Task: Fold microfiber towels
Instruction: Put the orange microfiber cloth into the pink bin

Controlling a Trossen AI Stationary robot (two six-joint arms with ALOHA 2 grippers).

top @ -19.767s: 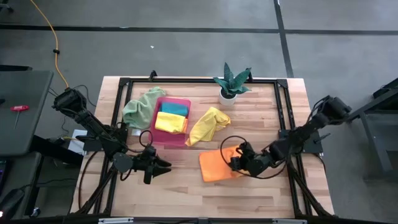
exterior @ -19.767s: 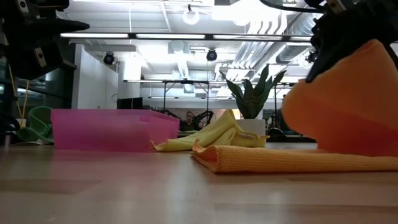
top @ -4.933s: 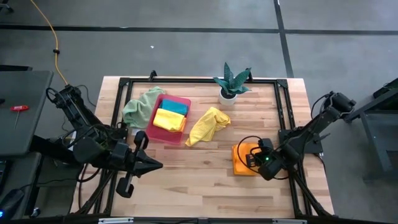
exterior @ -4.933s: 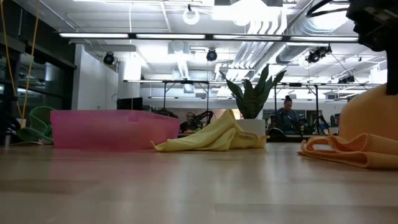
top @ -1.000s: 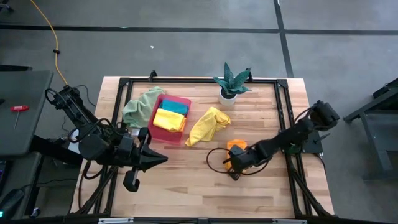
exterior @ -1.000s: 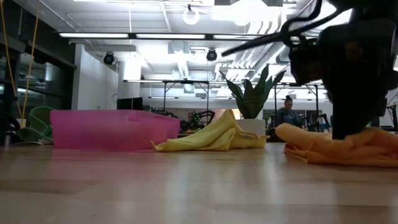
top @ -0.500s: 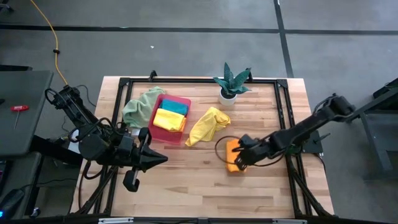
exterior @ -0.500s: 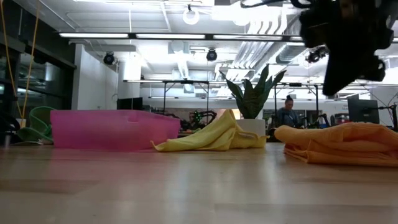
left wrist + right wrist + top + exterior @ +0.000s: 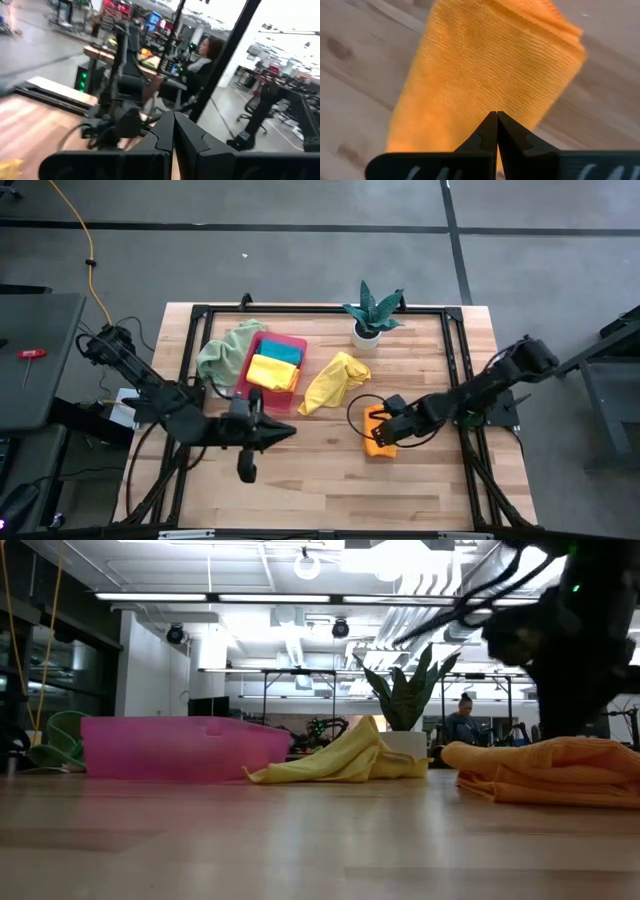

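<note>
The wooden bench [image 9: 300, 480] carries a pink tray [image 9: 268, 370] toward its far left corner, holding a folded yellow towel [image 9: 273, 374] and a teal towel [image 9: 281, 353]. A pale green towel [image 9: 227, 350] lies crumpled against the tray's left wall, partly over the bench's left rail. A second yellow towel [image 9: 334, 380] lies loose near the bench's middle, just in front of a potted plant [image 9: 372, 310] at the far edge. The folded orange towel [image 9: 379, 434] rests right of centre. The right tool [image 9: 378, 425] hovers over it, fingers pressed together, gripping nothing. The left tool [image 9: 285, 433] hangs above the bench in front of the tray, likewise closed and empty.
</note>
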